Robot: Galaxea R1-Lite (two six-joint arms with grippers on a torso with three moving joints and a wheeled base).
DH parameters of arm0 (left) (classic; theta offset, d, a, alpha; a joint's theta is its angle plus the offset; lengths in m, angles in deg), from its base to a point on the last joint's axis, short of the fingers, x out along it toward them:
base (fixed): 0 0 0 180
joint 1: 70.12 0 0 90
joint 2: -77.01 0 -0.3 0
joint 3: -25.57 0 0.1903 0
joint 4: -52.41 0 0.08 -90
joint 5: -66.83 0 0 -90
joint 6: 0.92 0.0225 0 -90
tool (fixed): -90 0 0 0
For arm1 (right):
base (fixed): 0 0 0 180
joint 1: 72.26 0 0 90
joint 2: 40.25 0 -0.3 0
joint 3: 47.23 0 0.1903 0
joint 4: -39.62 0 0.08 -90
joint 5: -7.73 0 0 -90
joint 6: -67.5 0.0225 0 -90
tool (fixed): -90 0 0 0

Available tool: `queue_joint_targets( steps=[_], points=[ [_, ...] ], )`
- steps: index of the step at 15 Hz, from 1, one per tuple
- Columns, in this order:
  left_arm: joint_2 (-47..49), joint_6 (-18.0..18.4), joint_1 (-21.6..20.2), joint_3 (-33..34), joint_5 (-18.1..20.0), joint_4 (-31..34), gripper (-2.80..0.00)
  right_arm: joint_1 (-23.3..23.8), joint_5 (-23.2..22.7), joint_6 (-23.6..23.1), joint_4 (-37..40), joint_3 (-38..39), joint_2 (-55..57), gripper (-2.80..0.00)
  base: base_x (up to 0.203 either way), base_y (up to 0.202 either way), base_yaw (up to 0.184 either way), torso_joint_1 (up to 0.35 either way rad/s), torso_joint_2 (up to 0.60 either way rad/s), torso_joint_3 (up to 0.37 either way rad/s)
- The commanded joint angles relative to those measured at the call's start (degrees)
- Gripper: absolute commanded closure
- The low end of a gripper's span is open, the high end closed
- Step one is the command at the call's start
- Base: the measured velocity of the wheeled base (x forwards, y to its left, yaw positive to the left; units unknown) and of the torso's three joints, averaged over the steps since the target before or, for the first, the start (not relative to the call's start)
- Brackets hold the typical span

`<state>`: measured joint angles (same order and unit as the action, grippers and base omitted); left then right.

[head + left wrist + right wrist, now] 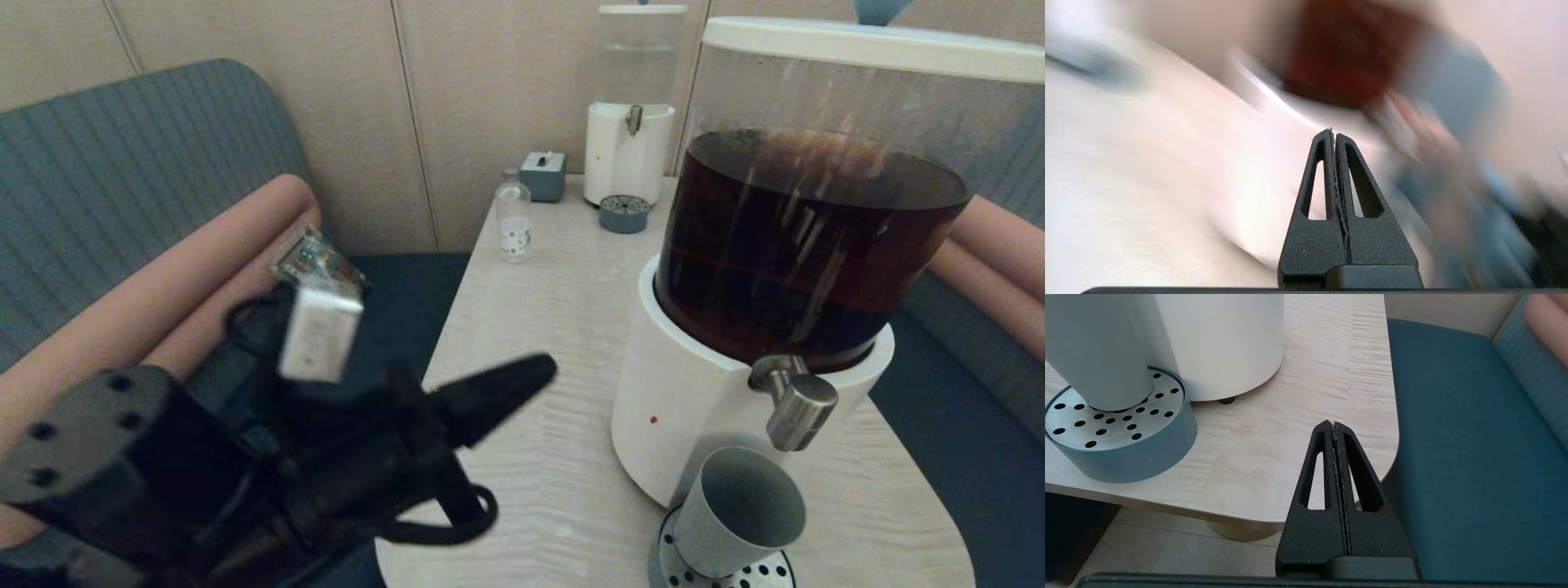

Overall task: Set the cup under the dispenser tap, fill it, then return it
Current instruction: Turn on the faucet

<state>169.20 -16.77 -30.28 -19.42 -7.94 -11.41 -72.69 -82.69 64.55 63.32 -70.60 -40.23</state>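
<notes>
The grey-green cup (735, 510) stands on the perforated drip tray (755, 574), directly below the brushed-steel dispenser tap (798, 411) of the large dispenser (694, 408) with dark brown liquid. In the right wrist view the cup (1094, 351) rests on the drip tray (1126, 453). My left gripper (543, 371) is shut and empty, raised over the table's left side, pointing toward the dispenser, well apart from the cup. Seen from its wrist, the left gripper (1334, 132) has its fingers pressed together. My right gripper (1333, 425) is shut and empty, low by the table's near right corner.
A small clear bottle (513, 216), a grey box (544, 174) and a smaller dispenser of clear liquid (630, 122) with its own tray (624, 214) stand at the table's far end. Blue bench seats (1474, 449) flank the pale wooden table (531, 310).
</notes>
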Motion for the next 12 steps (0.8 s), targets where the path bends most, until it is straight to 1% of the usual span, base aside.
queue_joint_targets(
  steps=[1,3,4,6,7,8,9,12],
  points=[
    [-11.16,-1.43,-10.0,-0.94,-3.18,-0.47,0.0,-0.01,-0.02,0.04,0.02,0.53,-0.46,0.0,0.0,0.0,0.0,0.0,0.0,0.0],
    [-17.3,-2.62,-22.63,-1.16,-4.79,-0.47,0.0,-0.04,-0.02,0.05,0.02,0.53,-0.46,0.0,0.0,0.0,0.0,0.0,0.0,0.0],
    [-21.83,-3.03,-28.25,-0.7,-5.32,-0.47,0.0,-0.01,-0.02,0.05,0.02,0.53,-0.46,0.0,0.0,0.0,0.0,0.0,0.0,0.0],
    [-28.99,-3.75,-37.4,0.68,-6.23,-0.47,0.0,-0.01,-0.02,0.05,0.02,0.53,-0.46,0.0,0.0,0.0,0.0,0.0,0.0,0.0],
    [-32.44,-4.15,-40.72,1.55,-6.7,-0.47,0.0,-0.01,-0.02,0.05,0.02,0.53,-0.46,0.0,0.0,0.0,0.0,0.0,0.0,0.0],
    [-35.81,-4.39,-42.34,2.68,-7.05,-0.47,0.0,-0.07,-0.02,0.05,0.02,0.53,-0.46,0.0,0.0,0.0,0.0,0.0,0.0,0.0],
    [-39.24,-4.5,-43.09,4.35,-7.24,-0.47,0.0,-0.01,-0.02,0.05,0.02,0.53,-0.46,0.0,0.0,0.0,0.0,0.0,0.0,0.0],
    [-49.32,-4.62,-44.31,9.78,-7.88,-0.29,0.0,-0.01,-0.02,0.05,0.02,0.53,-0.46,0.0,0.0,0.0,0.0,0.0,0.0,0.0]
  ],
)
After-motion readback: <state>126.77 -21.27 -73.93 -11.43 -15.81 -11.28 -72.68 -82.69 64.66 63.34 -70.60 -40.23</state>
